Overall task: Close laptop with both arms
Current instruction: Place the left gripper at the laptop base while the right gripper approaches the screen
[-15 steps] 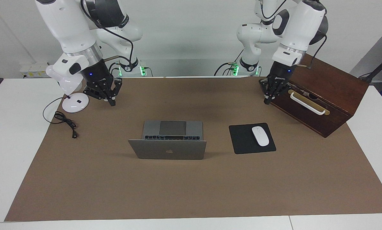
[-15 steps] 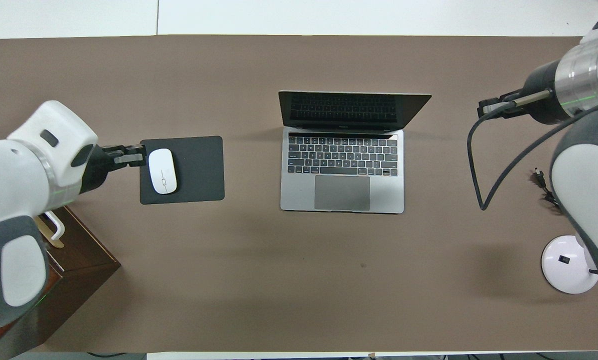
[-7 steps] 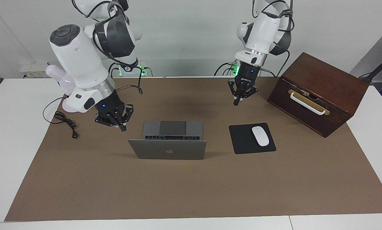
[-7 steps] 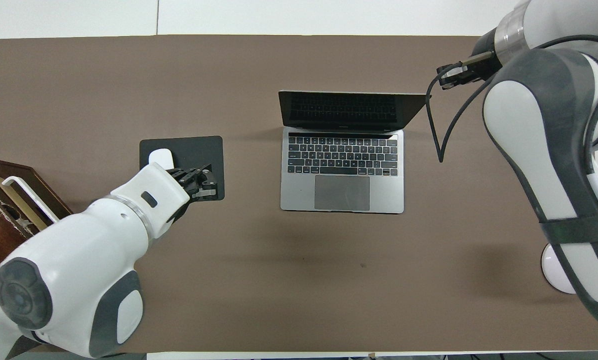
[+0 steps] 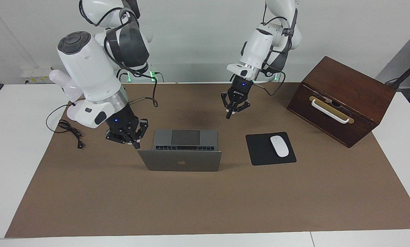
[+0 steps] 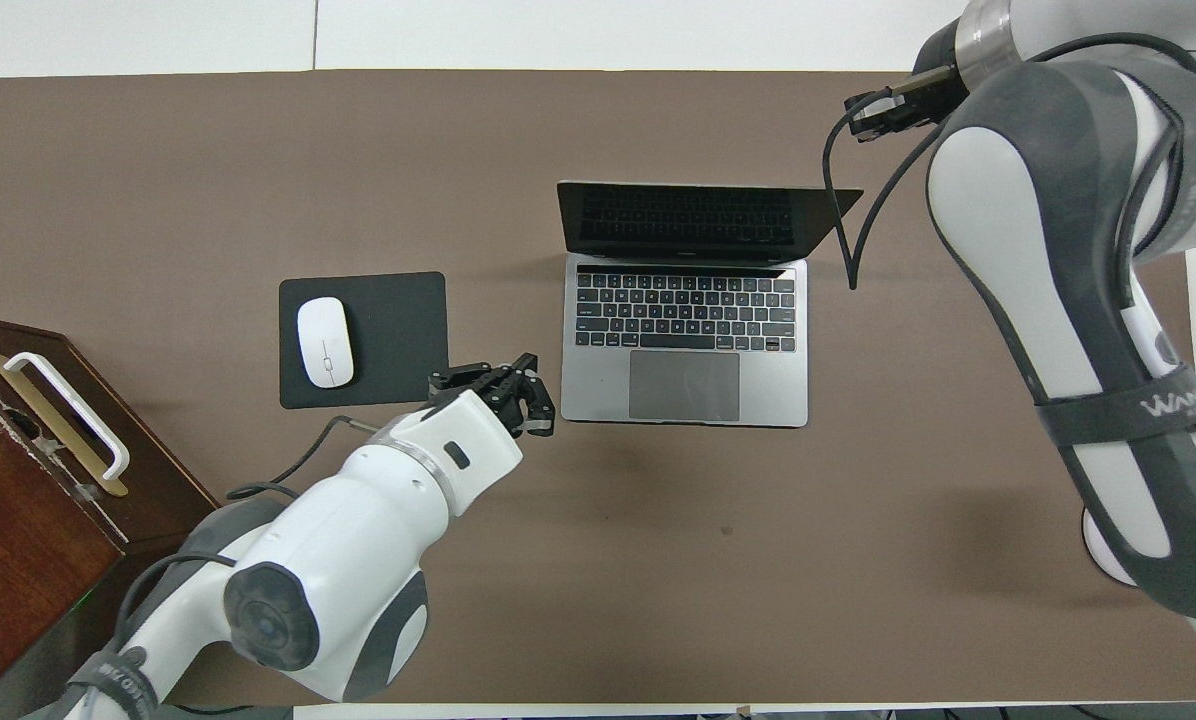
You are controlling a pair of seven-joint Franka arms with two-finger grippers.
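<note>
Laptop open at middle of desk, lid up. I keep both jaws shut, empty: right gripper beside lid corner, left gripper raised near mouse pad, ready for pushing lid.

Count on the desk: one laptop, lid up. One black mouse pad carrying one white mouse. One dark wooden box with one white handle. One brown mat. One black cable. One white round lamp base. Two white arms, each with one hand: left hand, right hand.
</note>
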